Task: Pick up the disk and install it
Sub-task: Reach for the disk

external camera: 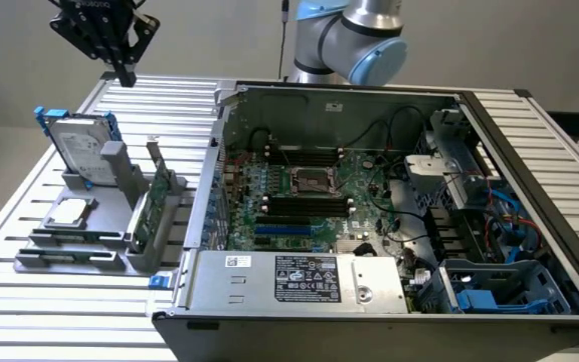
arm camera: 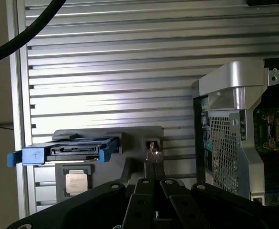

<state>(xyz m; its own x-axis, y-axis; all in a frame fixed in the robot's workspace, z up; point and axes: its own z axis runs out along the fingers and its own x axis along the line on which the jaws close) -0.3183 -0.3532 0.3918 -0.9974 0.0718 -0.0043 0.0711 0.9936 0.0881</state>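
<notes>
The disk (external camera: 76,145) is a silver-grey drive with blue rails, standing on edge in a grey holder (external camera: 118,226) at the exterior view's left. From the wrist view I look down on the disk's (arm camera: 75,150) top edge and blue rail ends. My gripper (external camera: 126,77) hangs high above the slatted table, behind and above the disk, well apart from it. Its fingers (arm camera: 149,171) are shut together with nothing between them.
An open computer case (external camera: 470,105) lies on the slatted table (external camera: 28,317), its motherboard and blue drive bay (external camera: 491,294) exposed; its corner (arm camera: 230,90) is beside the holder. The holder also carries a square processor chip (external camera: 68,213) and an upright green card (external camera: 147,207).
</notes>
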